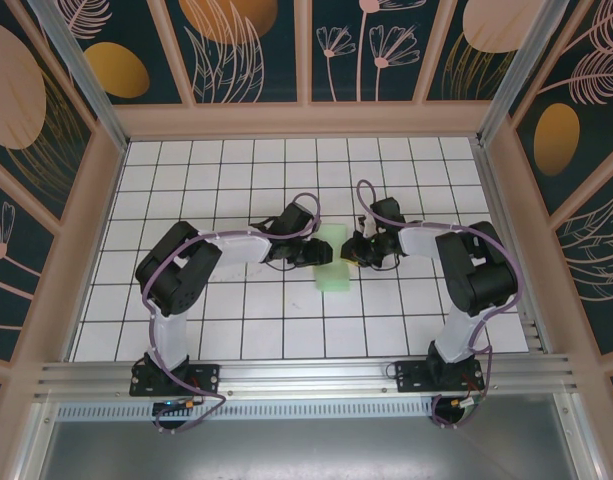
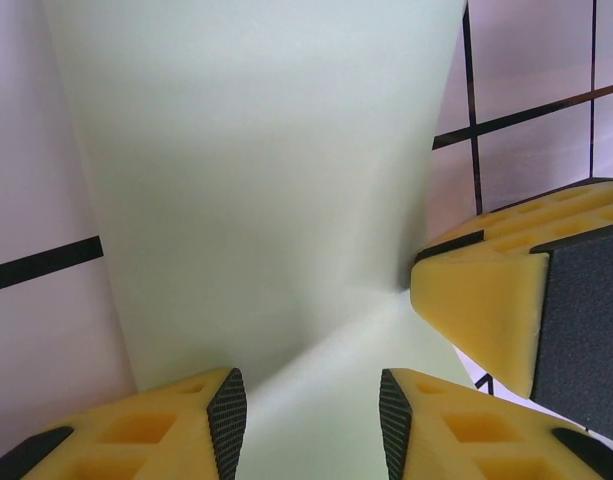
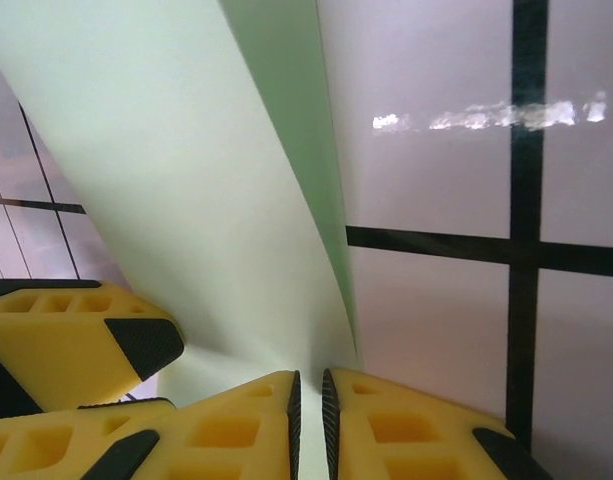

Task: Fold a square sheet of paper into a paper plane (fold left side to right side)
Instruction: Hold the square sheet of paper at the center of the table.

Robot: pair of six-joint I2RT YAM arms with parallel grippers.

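The square sheet of paper (image 1: 333, 268) is pale mint green and lies at the middle of the grid floor, its right part lifted and curled over. My right gripper (image 1: 354, 252) is at that lifted edge. In the right wrist view the pads of the right gripper (image 3: 309, 420) are nearly together, with the sheet (image 3: 166, 150) beneath them. My left gripper (image 1: 314, 252) is at the sheet's left side. In the left wrist view the left gripper (image 2: 311, 425) stands open over the sheet (image 2: 266, 180), fingers apart, with a soft ridge of paper running between them.
White grid tiles (image 1: 236, 180) cover the floor around the sheet. Wooden-framed patterned walls (image 1: 106, 170) close in the left, right and back sides. An aluminium rail (image 1: 306, 375) with both arm bases runs along the near edge. A right finger (image 2: 506, 300) crowds the left gripper.
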